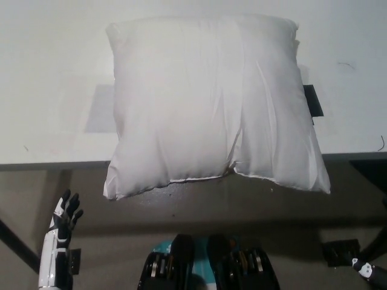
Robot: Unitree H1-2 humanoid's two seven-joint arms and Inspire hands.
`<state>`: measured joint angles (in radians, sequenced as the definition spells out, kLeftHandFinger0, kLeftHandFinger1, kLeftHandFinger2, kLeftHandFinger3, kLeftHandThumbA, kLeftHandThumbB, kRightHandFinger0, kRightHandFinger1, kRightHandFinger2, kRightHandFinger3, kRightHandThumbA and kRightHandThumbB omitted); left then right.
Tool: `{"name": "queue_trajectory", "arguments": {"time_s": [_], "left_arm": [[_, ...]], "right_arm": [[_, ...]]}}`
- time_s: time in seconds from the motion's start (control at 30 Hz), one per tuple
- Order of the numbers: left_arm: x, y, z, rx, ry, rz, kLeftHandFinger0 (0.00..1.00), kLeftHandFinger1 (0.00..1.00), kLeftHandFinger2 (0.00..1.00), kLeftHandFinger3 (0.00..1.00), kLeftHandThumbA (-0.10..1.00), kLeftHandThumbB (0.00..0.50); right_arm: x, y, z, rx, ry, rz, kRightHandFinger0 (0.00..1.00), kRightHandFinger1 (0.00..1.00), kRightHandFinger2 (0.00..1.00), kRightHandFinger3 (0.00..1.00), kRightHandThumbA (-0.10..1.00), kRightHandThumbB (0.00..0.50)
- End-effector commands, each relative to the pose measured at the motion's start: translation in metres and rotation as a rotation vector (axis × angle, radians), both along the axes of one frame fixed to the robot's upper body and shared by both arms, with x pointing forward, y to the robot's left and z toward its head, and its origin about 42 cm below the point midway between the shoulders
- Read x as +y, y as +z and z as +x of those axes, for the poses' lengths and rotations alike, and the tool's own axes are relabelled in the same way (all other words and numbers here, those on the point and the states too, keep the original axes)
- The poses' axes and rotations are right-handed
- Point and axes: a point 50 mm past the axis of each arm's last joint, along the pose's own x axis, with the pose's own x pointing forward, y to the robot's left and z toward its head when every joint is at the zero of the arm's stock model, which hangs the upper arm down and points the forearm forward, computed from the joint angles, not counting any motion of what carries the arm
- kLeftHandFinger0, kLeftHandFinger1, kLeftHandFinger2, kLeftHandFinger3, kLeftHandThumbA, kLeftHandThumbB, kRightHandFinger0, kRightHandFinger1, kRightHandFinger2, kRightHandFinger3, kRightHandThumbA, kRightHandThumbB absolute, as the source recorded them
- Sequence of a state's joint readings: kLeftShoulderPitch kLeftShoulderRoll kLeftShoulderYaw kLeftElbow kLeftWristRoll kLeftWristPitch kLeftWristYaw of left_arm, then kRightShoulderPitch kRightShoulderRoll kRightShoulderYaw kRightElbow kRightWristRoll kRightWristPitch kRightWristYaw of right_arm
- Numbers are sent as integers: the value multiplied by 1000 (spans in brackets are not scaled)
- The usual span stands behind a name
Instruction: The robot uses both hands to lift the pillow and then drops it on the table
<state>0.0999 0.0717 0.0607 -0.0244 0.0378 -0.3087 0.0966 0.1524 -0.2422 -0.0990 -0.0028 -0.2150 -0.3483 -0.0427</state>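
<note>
A large white pillow (pixel 211 103) lies on the white table (pixel 48 72), its near edge hanging over the table's front edge. My white left hand (pixel 63 214) is low at the bottom left, below the table edge and apart from the pillow, fingers spread and holding nothing. Of my black right arm, only a small part (pixel 370 270) shows at the bottom right corner; the hand itself is partly out of the picture.
A grey patch (pixel 100 109) marks the table left of the pillow and a dark patch (pixel 313 99) peeks out at its right. The table's front edge (pixel 54 164) runs across the picture. Small dark floor markers (pixel 338 251) lie below.
</note>
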Motion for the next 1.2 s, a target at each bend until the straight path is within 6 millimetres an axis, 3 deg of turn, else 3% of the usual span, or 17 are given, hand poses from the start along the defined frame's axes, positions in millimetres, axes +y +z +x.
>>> {"name": "queue_trajectory", "arguments": {"time_s": [0.0, 0.4, 0.43, 0.47, 0.57, 0.67, 0.8, 1.03, 1.17], "left_arm": [[4, 10, 3, -68, 1, 40, 1000, 1000, 1000, 1000, 1000, 156], [4, 13, 8, -75, -2, 33, 1000, 1000, 1000, 1000, 1000, 158], [4, 14, 8, -71, -5, 35, 1000, 1000, 1000, 1000, 1000, 182], [4, 14, 6, -67, -3, 40, 1000, 1000, 1000, 1000, 1000, 167], [8, 14, 2, -62, 1, 49, 1000, 1000, 1000, 1000, 1000, 164], [8, 15, 5, -67, -2, 46, 1000, 1000, 1000, 1000, 1000, 202], [5, 18, 11, -80, 1, 45, 1000, 1000, 1000, 1000, 1000, 158], [7, 19, 9, -84, -2, 50, 1000, 1000, 1000, 1000, 1000, 146], [9, 16, 4, -72, 1, 44, 1000, 1000, 1000, 1000, 1000, 139]], "right_arm": [[0, 12, -2, -83, 9, -39, 1000, 1000, 1000, 1000, 1000, 290], [1, 15, 2, -81, 11, -60, 1000, 1000, 1000, 1000, 1000, 326], [1, 15, 2, -82, 10, -61, 1000, 1000, 1000, 1000, 1000, 327], [1, 14, 1, -81, 9, -65, 1000, 1000, 1000, 1000, 1000, 329], [3, 11, -1, -72, 7, -67, 1000, 1000, 1000, 1000, 1000, 322], [4, 10, 1, -70, 11, -66, 1000, 1000, 1000, 1000, 1000, 293], [1, 14, 5, -82, 8, -70, 1000, 1000, 1000, 1000, 1000, 331], [1, 15, 8, -89, 11, -67, 1000, 1000, 1000, 1000, 1000, 300], [3, 14, 4, -67, 6, -67, 1000, 1000, 1000, 1000, 1000, 321]]}}
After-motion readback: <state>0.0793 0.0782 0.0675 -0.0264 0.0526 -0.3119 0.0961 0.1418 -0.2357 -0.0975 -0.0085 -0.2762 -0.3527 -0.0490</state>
